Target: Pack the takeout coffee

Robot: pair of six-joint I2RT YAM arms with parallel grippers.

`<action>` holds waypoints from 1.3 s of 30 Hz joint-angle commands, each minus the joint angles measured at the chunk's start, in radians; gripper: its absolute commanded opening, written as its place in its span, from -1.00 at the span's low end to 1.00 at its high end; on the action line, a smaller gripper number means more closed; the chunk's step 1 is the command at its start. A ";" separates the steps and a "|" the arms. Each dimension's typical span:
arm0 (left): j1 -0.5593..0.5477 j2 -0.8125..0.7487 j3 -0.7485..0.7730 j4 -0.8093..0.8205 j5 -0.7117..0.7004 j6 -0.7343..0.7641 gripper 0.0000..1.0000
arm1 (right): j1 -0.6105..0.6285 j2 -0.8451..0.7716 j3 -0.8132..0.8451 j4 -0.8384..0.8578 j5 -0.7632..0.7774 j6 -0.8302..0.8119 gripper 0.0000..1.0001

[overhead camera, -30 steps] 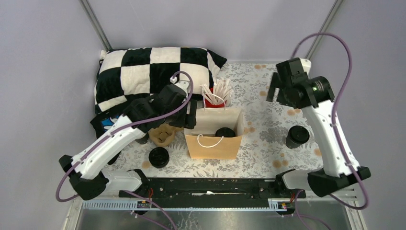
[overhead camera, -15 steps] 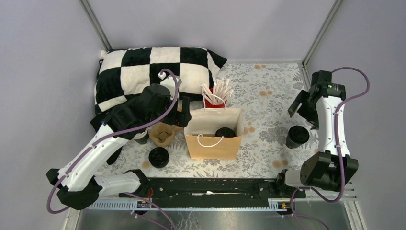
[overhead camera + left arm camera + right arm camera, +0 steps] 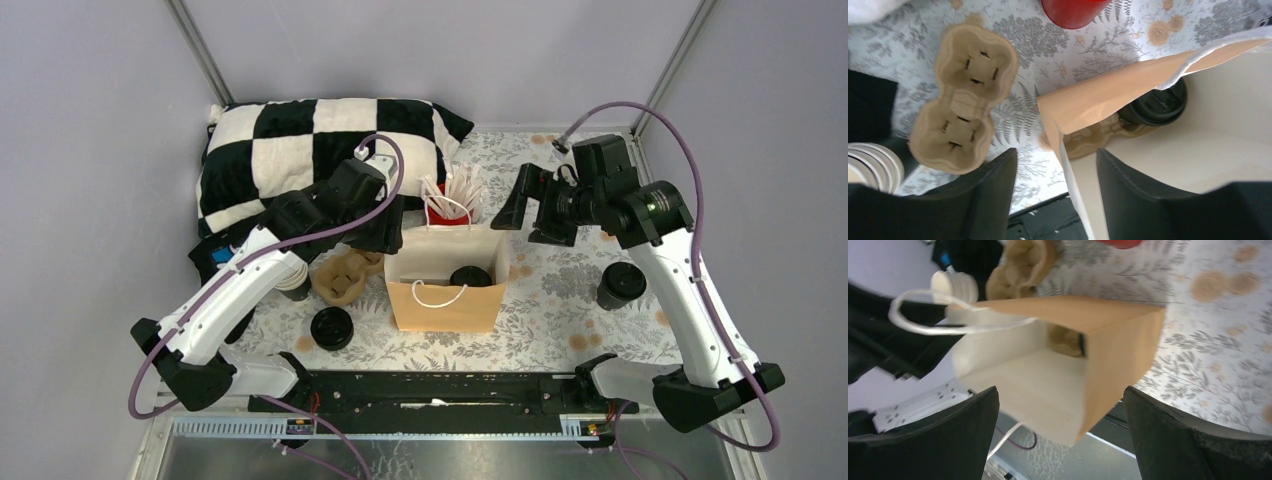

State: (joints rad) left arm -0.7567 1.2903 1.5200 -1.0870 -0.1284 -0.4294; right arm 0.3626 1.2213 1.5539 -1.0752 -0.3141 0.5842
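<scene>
cup 1: lidded coffee cup [image 3: 470, 276] is inside the paper bag [image 3: 445, 305], right of the middle. From above only its black lid shows.
under it: a cardboard tray [image 3: 1098, 137] at the bottom of the bag, with the cup seated in it.
cup 2: the second lidded coffee cup [image 3: 621, 285] stands upright on the flowered tablecloth [image 3: 560, 330]. It is right of the bag, well apart from it, and not packed.
bag: upright, mouth open, one white handle hanging over the front wall.
your left gripper [image 3: 1055, 152]: fingers apart, holding nothing. They straddle the top edge of the bag's left wall, one over the inside and one over the table. Can't tell if either finger touches the paper.
your right gripper [image 3: 1060, 390]: fingers spread wide and empty, above the bag's right side, looking down into the mouth.
spare tray [image 3: 345, 277]: empty, on the cloth just left of the bag.
black lids [image 3: 331, 328]: nearer you than the spare tray.
bare cups [image 3: 293, 288]: a stack left of the spare tray, partly hidden by your left arm.
red cup [image 3: 443, 212]: holds stirrers, just behind the bag.
checked pillow [image 3: 300, 150]: far left corner.
</scene>
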 commanded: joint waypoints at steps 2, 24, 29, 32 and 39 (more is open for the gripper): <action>0.007 0.002 0.036 -0.001 0.090 -0.167 0.03 | 0.058 0.078 0.125 -0.063 -0.026 -0.047 0.99; -0.211 -0.071 -0.065 0.112 0.234 -0.519 -0.37 | 0.359 0.436 0.379 0.086 0.336 -0.263 0.48; -0.295 -0.125 -0.113 0.224 0.276 -0.546 0.07 | 0.358 0.508 0.523 -0.052 0.425 -0.295 0.79; -0.306 -0.180 -0.121 0.230 0.230 -0.555 0.37 | 0.357 0.446 0.520 -0.137 0.521 -0.298 0.99; -0.305 -0.161 -0.019 0.194 0.179 -0.513 0.84 | 0.353 0.326 0.600 -0.373 0.660 -0.241 0.99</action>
State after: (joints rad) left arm -1.0599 1.0985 1.4136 -0.9291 0.0875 -0.9657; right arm 0.7174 1.6402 2.0453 -1.2648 0.2184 0.3103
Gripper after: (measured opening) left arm 0.859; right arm 0.993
